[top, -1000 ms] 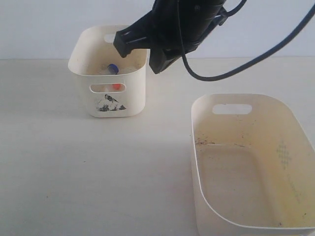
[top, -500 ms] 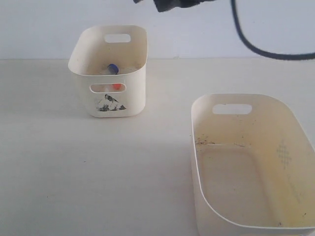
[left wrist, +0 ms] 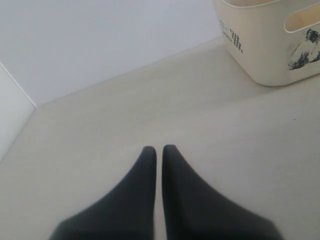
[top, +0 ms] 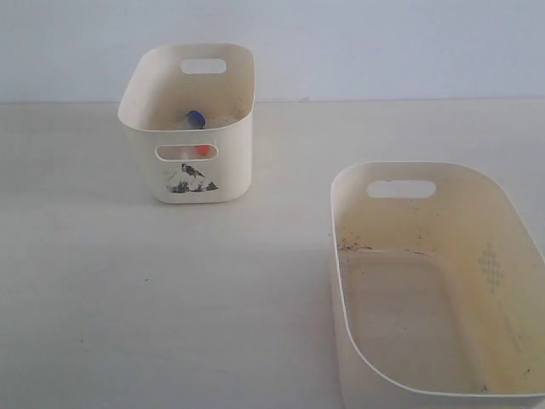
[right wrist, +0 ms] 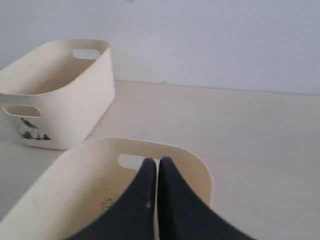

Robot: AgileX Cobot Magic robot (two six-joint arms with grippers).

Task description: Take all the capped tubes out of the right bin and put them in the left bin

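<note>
The left bin (top: 230, 170), small and tall with a black print, stands at the back left of the exterior view. Inside it lie capped tubes: a blue cap (top: 197, 118) shows over the rim and an orange-red cap (top: 202, 150) through the front slot. The wide, shallow right bin (top: 358, 183) at the front right holds no tubes that I can see. Neither arm appears in the exterior view. My left gripper (left wrist: 159, 148) is shut and empty over bare table, the left bin (left wrist: 260, 55) off to one side. My right gripper (right wrist: 157, 160) is shut and empty above the right bin (right wrist: 200, 167).
The bins stand on a pale table (top: 170, 290) with a white wall (top: 383, 43) behind. Dark specks and stains mark the floor of the right bin. A wall corner (left wrist: 20, 95) shows in the left wrist view.
The right arm, which hung over the left bin a second ago, has moved sideways out of the exterior view. The bins and tubes have not moved.
</note>
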